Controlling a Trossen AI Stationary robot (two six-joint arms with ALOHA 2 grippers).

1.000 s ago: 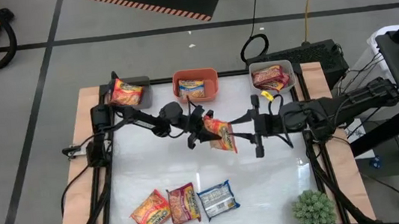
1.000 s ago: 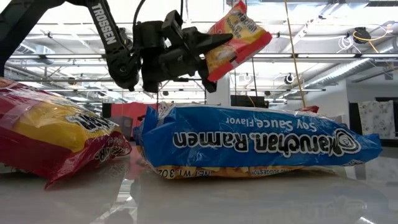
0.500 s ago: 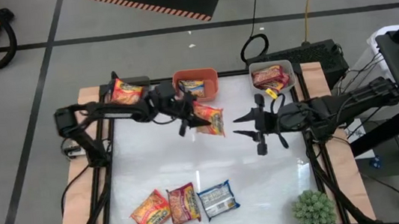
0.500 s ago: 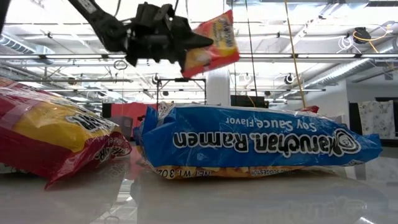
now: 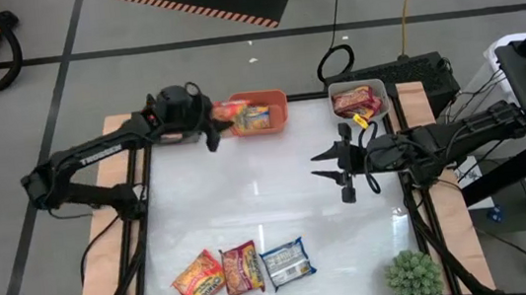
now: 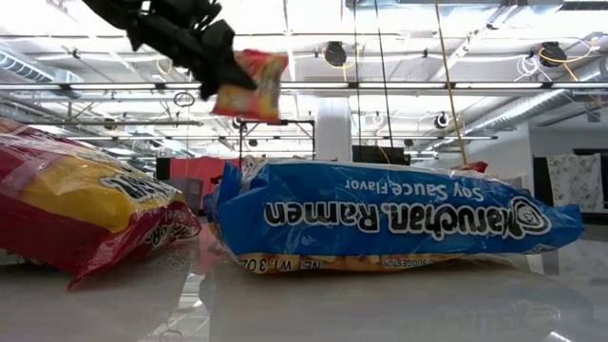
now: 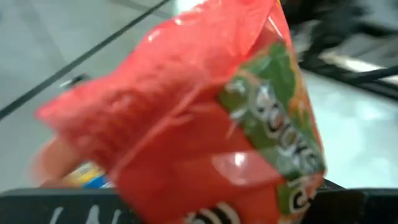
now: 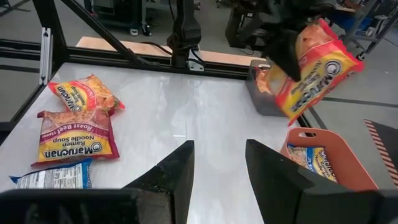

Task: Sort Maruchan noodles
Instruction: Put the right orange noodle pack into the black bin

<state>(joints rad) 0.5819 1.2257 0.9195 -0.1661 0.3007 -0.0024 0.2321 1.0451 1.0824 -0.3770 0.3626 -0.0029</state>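
Note:
My left gripper (image 5: pixel 208 121) is shut on a red-and-yellow Maruchan packet (image 5: pixel 230 110), held in the air at the orange bin's (image 5: pixel 278 118) left rim, by the table's far edge. The same packet (image 7: pixel 205 124) fills the left wrist view. Another packet (image 5: pixel 256 117) lies in the orange bin, and red ones (image 5: pixel 355 103) lie in the white bin. Three packets lie flat near the near edge: orange-yellow (image 5: pixel 199 281), dark red-and-yellow (image 5: pixel 242 267), blue (image 5: pixel 287 262). My right gripper (image 5: pixel 328 165) hovers open over the table's right half, touching nothing. My left gripper pinches the packet between its two fingers at one end (image 8: pixel 293 50). The fingers (image 6: pixel 211 59) come at it from the table's left side, slanting down. The packet (image 6: pixel 249 85) is lifted clear and hangs tilted below the fingers.
A grey bin (image 8: pixel 266 99) stands at the far left, mostly covered by my left arm (image 5: pixel 104 151) in the high view. A green spiky plant (image 5: pixel 414 277) sits at the near right corner. The white middle of the table (image 5: pixel 249 199) is bare.
My left gripper has carried the packet from above the table's middle toward the far edge and the left, up to the orange bin's left rim. The packet stayed in its hold and has turned about. My right gripper has stayed about where it was.

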